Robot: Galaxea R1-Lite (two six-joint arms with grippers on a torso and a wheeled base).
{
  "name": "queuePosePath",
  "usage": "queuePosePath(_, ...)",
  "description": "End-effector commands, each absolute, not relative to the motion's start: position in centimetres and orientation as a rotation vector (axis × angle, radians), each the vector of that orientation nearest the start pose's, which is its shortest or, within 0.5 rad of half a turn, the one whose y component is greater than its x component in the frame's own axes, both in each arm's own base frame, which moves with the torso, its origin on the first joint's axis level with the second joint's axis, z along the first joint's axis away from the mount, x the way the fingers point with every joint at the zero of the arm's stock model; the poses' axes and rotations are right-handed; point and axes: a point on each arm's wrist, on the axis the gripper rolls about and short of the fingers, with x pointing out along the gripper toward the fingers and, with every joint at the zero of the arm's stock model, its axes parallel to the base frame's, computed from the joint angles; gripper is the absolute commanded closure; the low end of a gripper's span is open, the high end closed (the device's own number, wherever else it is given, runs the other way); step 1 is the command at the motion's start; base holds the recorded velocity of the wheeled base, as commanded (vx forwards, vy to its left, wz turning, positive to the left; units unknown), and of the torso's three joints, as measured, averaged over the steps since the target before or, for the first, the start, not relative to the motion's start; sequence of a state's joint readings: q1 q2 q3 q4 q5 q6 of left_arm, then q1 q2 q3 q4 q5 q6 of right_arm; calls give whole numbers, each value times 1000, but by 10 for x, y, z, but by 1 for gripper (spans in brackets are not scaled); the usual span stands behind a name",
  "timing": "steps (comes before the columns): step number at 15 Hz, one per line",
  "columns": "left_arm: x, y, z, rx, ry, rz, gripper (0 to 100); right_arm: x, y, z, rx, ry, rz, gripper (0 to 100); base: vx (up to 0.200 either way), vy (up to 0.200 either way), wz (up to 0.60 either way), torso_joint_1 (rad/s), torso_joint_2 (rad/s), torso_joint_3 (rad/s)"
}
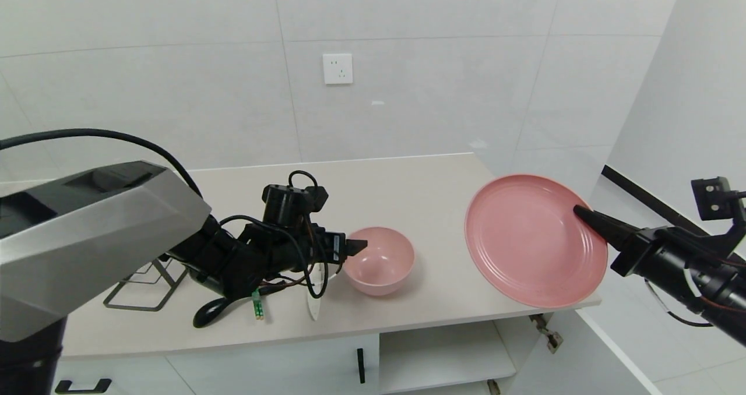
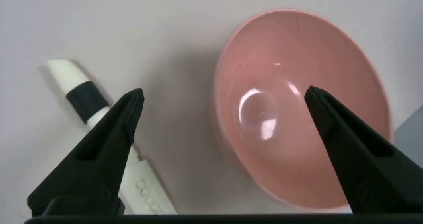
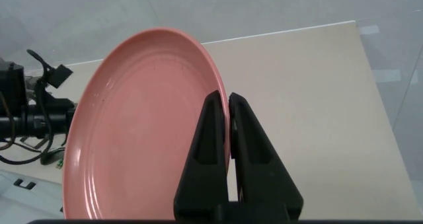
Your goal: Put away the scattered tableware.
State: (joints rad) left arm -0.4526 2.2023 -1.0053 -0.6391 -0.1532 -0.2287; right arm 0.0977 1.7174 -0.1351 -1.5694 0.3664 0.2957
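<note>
A pink plate (image 1: pixel 524 243) hangs tilted above the right end of the counter (image 1: pixel 408 191). My right gripper (image 1: pixel 580 211) is shut on its far right rim; in the right wrist view the fingers (image 3: pixel 228 102) pinch the plate (image 3: pixel 145 131) at its edge. A pink bowl (image 1: pixel 379 261) stands upright on the counter near the front. My left gripper (image 1: pixel 355 246) is at the bowl's left rim, open and holding nothing. In the left wrist view its gripper (image 2: pixel 223 94) straddles the near rim of the bowl (image 2: pixel 304 98), with a white utensil with a black band (image 2: pixel 63 72) beside it.
On the counter under my left arm lie the white utensil (image 1: pixel 315 307), a black spoon (image 1: pixel 210 312) and green chopsticks (image 1: pixel 256 309). A wire rack (image 1: pixel 145 284) stands at the left. Below the counter an open cabinet shelf (image 1: pixel 443 354) shows. A tiled wall backs the counter.
</note>
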Motion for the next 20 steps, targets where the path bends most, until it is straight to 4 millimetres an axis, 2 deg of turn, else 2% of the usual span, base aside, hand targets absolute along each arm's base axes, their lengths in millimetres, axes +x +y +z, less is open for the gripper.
queuePosePath(1,360,-182,37,-125,659,-525,0,217,29,120,292,81,460,100,0,0,0,0,0,0)
queuePosePath(9,369,-195,27,-138,689,-529,0,217,29,120,291,81,460,100,0,0,0,0,0,0)
queuePosePath(10,367,-199,26,-134,692,-542,100,216,29,120,291,79,460,100,0,0,0,0,0,0)
queuePosePath(14,363,-197,30,-131,693,-536,100,216,29,120,291,79,460,100,0,0,0,0,0,0)
queuePosePath(16,362,-193,45,-133,652,-525,100,216,29,120,291,79,460,100,0,0,0,0,0,0)
queuePosePath(18,353,-187,89,-138,542,-527,100,216,29,121,290,78,460,100,0,0,0,0,0,0)
queuePosePath(20,334,-175,124,-146,482,-533,100,217,29,123,289,64,462,100,0,0,0,0,0,0)
